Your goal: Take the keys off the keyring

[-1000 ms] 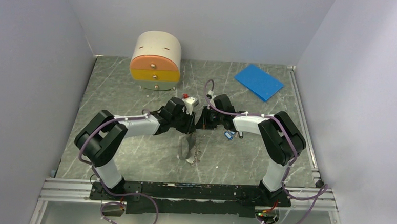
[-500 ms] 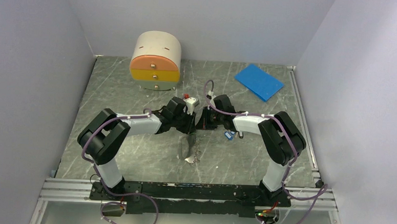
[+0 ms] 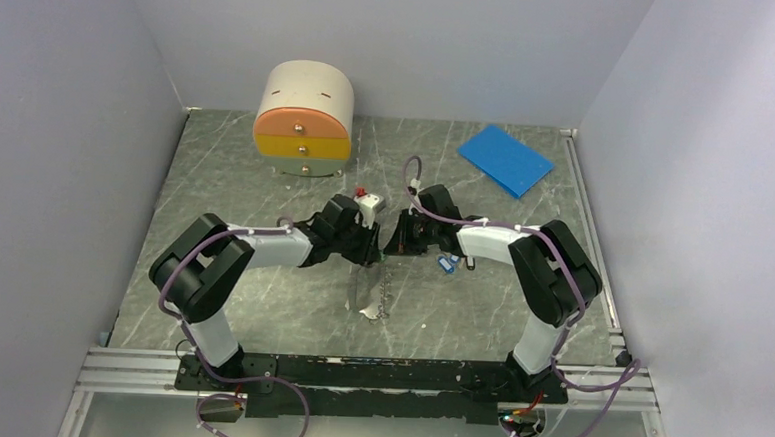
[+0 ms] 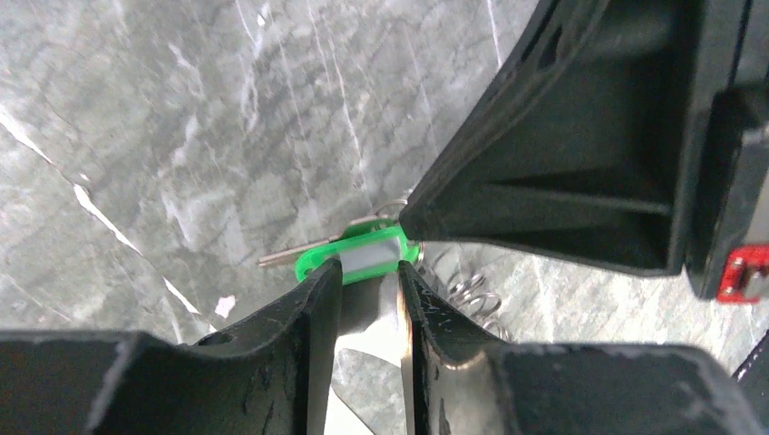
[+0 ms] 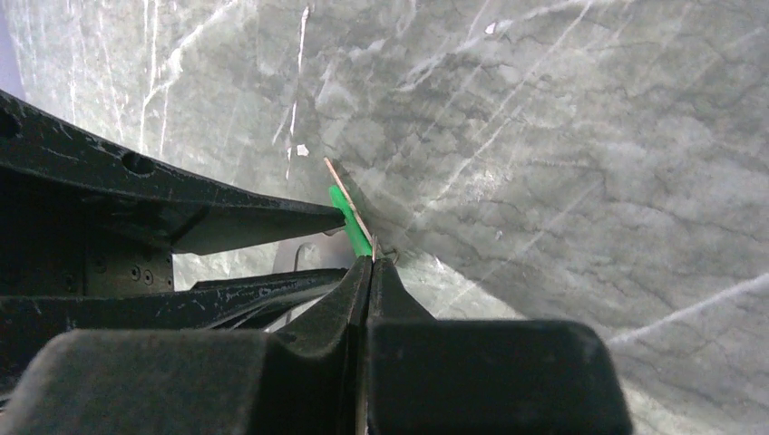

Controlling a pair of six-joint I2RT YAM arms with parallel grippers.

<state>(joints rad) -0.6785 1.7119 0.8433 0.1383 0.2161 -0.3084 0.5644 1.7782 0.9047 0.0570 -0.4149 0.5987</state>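
The keys show in the left wrist view as a bright green tag (image 4: 358,258) with a silvery key (image 4: 288,257) at its left end, held above the table. The tag is edge-on in the right wrist view (image 5: 349,222). My right gripper (image 5: 372,263) is shut on the thin metal at the tag's ring end. My left gripper (image 4: 367,276) is just below the tag, its fingers (image 4: 317,299) part open with a gap between them. The keyring chain (image 3: 384,290) hangs below both grippers (image 3: 382,243) and shows as coils in the left wrist view (image 4: 467,292).
A cream drawer box (image 3: 304,119) with orange and yellow fronts stands at the back left. A blue sheet (image 3: 505,159) lies at the back right. A small blue tag (image 3: 446,265) lies under the right forearm, and a small red piece (image 3: 363,190) is part of the left wrist.
Both grippers stay together at the green tag. The arms have shifted only very slightly, and the chain still hangs below them.
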